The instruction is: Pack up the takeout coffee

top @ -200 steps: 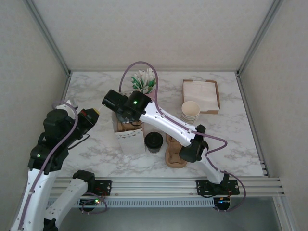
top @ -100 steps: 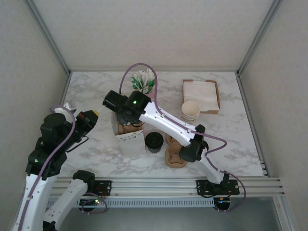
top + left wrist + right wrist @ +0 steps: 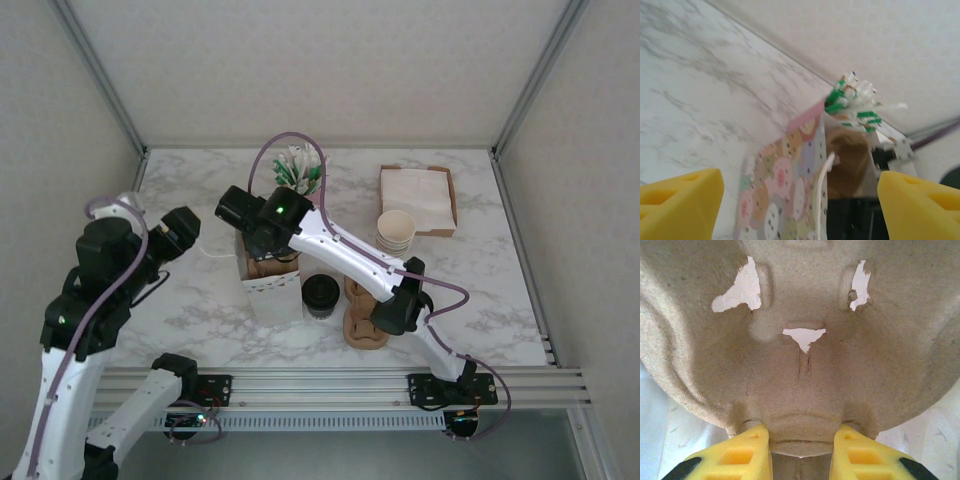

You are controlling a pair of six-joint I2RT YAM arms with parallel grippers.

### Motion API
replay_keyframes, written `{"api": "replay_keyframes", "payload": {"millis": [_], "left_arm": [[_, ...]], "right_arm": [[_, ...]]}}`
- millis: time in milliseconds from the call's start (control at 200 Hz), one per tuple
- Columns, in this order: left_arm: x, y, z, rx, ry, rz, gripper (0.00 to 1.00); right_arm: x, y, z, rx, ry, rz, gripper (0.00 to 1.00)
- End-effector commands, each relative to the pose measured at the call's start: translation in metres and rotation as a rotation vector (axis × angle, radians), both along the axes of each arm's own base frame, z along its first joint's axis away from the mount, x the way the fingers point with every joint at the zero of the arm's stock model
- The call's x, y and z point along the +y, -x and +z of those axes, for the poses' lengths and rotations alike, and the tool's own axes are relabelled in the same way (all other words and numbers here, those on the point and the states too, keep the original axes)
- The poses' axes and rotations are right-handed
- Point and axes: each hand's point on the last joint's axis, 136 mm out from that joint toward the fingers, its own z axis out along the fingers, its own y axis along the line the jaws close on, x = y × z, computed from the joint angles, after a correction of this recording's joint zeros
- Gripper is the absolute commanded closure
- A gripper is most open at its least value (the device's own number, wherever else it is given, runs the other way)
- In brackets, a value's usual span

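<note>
The left gripper [image 3: 800,197] hangs spread wide near the table's [image 3: 480,290] left edge — the right gripper [image 3: 802,452] reaches mid-table, pinching a pulp carrier [image 3: 800,365].

The left gripper [image 3: 188,225] has shifted a little toward the far left corner of the marble bench [image 3: 480,300] and turned. The left arm behind it has swung out toward the bench's left edge, carrying its purple cable loop [image 3: 108,205] along. A thin pale line now runs between this gripper and the tall white paper bag [image 3: 272,295]; what it is cannot be told. The right gripper [image 3: 801,450], clamped on the brown moulded-pulp cup carrier [image 3: 800,365], has stayed almost where it was.
</note>
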Motion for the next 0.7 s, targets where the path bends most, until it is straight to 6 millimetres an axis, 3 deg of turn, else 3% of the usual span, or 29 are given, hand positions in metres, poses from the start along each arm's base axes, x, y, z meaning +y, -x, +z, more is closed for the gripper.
{"api": "replay_keyframes", "payload": {"millis": [0, 250, 425, 586, 691], "left_arm": [[0.013, -0.020, 0.004, 0.035, -0.137, 0.046, 0.21], [-0.006, -0.076, 0.014, 0.041, -0.034, -0.079, 0.21], [-0.028, -0.113, -0.003, 0.127, 0.045, -0.276, 0.24], [-0.051, -0.125, -0.012, 0.144, 0.027, -0.482, 0.29], [-0.056, -0.129, -0.025, 0.173, -0.008, -0.554, 0.41]], "right_arm": [[-0.009, 0.006, 0.009, 0.016, 0.003, 0.016, 0.72], [-0.011, 0.008, 0.019, -0.001, -0.015, 0.022, 0.72], [-0.012, 0.008, 0.020, -0.002, -0.015, 0.021, 0.72], [-0.011, 0.008, 0.018, 0.003, -0.015, 0.023, 0.72], [-0.010, 0.009, 0.016, 0.010, -0.016, 0.026, 0.72]]}}
